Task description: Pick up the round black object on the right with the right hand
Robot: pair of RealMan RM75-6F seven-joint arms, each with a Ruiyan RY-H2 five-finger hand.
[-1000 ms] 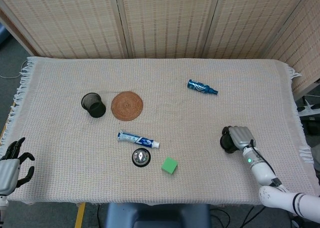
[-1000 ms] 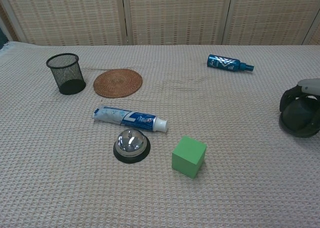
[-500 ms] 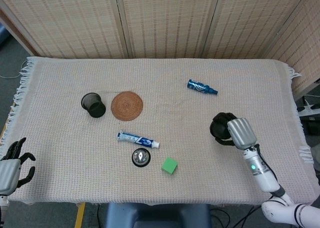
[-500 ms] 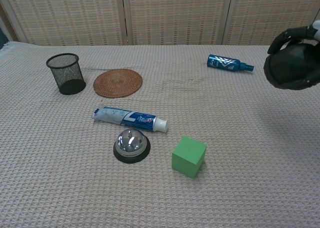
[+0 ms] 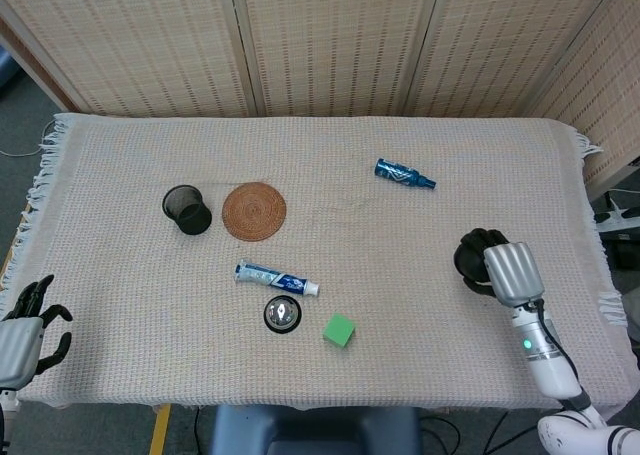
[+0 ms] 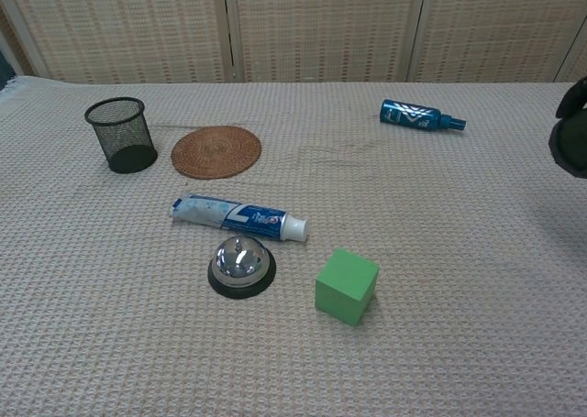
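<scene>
The round black object (image 5: pixel 472 259) is in the grip of my right hand (image 5: pixel 512 272) near the right side of the table, the black fingers wrapped over its right side. It hangs clear of the cloth. In the chest view the round black object (image 6: pixel 571 144) is cut off by the right edge, with its shadow on the cloth below it. My left hand (image 5: pixel 24 327) hangs off the front left corner of the table, fingers apart and holding nothing.
A blue bottle (image 5: pixel 404 174) lies behind the right hand. A green cube (image 5: pixel 339 330), a silver bell (image 5: pixel 283 314) and a toothpaste tube (image 5: pixel 277 277) sit at centre front. A woven coaster (image 5: pixel 254 211) and a black mesh cup (image 5: pixel 188 209) stand at the left.
My right hand raised the black object off the cloth, then carried it to the right, so it now sits at the chest view's right edge. The left hand stayed put.
</scene>
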